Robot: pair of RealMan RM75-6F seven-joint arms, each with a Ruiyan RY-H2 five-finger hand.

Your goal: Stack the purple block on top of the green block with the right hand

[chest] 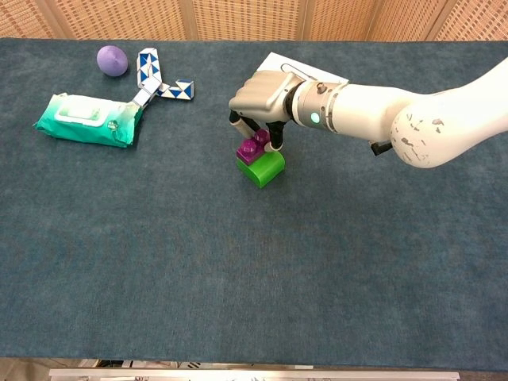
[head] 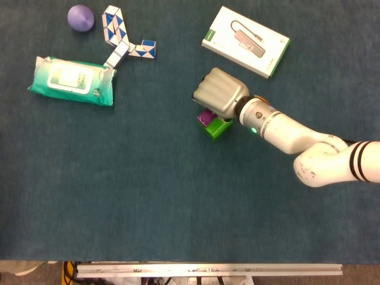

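The green block [chest: 263,168] lies on the blue cloth near the table's middle, seen also in the head view as the green block [head: 217,128]. The purple block [chest: 254,146] sits on its top left part, partly overhanging. My right hand [chest: 267,95] hovers right over both, its fingertips [chest: 275,141] pinching the purple block from either side. From above, my right hand [head: 220,91] hides most of the purple block [head: 206,117]. My left hand shows in neither view.
A white and green box [head: 246,41] lies just behind the hand. Far left are a wet-wipes pack [head: 72,80], a blue and white twist puzzle [head: 122,40] and a purple ball [head: 80,17].
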